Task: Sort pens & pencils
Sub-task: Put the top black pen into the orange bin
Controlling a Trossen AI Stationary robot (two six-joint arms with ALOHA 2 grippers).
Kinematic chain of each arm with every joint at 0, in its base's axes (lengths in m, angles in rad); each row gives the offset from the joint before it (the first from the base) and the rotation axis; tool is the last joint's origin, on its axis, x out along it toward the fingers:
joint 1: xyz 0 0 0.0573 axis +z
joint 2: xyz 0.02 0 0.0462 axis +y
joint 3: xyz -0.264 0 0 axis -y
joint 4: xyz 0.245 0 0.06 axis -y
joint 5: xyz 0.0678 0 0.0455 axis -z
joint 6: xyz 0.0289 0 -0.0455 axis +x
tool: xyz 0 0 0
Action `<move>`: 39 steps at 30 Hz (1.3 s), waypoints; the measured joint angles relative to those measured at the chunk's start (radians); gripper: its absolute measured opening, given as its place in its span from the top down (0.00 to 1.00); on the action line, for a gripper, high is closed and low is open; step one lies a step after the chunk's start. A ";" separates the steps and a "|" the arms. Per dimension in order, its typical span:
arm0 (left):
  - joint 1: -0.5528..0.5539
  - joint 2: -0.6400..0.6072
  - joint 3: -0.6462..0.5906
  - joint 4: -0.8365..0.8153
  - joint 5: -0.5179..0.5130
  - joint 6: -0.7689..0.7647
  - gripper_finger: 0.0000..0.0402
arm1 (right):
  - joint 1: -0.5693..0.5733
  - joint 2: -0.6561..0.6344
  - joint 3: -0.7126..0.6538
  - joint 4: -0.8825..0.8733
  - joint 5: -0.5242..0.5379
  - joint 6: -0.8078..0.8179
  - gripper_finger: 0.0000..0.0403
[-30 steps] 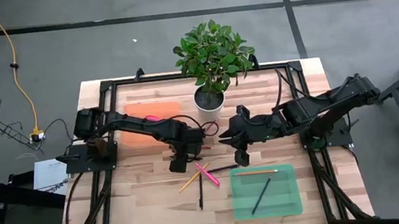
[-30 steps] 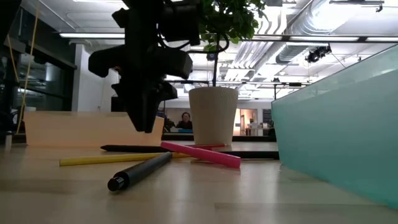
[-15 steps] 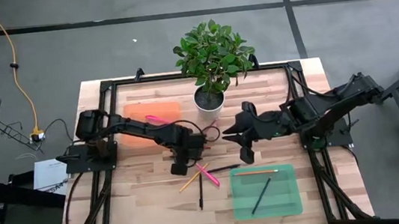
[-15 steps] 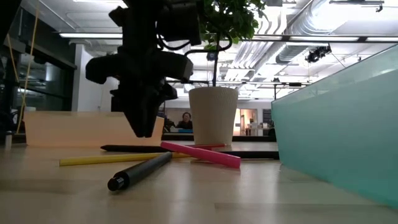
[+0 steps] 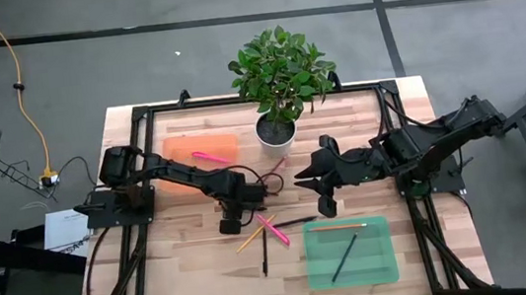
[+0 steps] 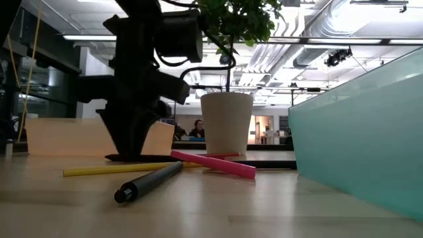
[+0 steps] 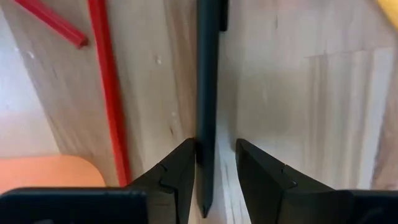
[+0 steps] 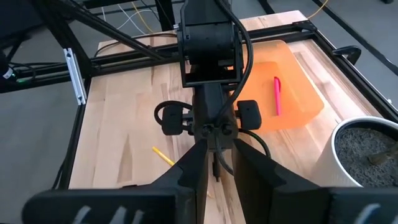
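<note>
The left hand (image 5: 229, 227) is down on the bench (image 5: 196, 254) in front of the plant pot (image 5: 275, 131), its fingers (image 7: 177, 177) spread on either side of a black pen (image 7: 206, 112) lying flat, not yet squeezing it. A red pencil (image 7: 109, 93) lies just beside it. The right hand (image 5: 322, 207) hovers near the pot, fingers partly apart, holding nothing. One pink pen (image 5: 211, 157) rests in the orange tray (image 5: 184, 151).

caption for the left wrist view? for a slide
Left gripper low over the wooden table, open jaws straddling a black pen; red pencils alongside.
</note>
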 joint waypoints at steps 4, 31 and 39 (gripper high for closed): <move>-0.006 0.000 -0.002 0.008 -0.013 -0.003 0.74 | 0.000 0.000 0.000 0.000 0.000 0.002 0.84; -0.005 0.000 -0.003 0.031 -0.013 -0.015 0.92 | 0.000 0.000 0.000 -0.001 0.000 0.010 0.84; -0.005 -0.018 -0.003 0.031 -0.010 -0.019 0.94 | 0.000 0.000 0.000 -0.008 0.000 0.011 0.84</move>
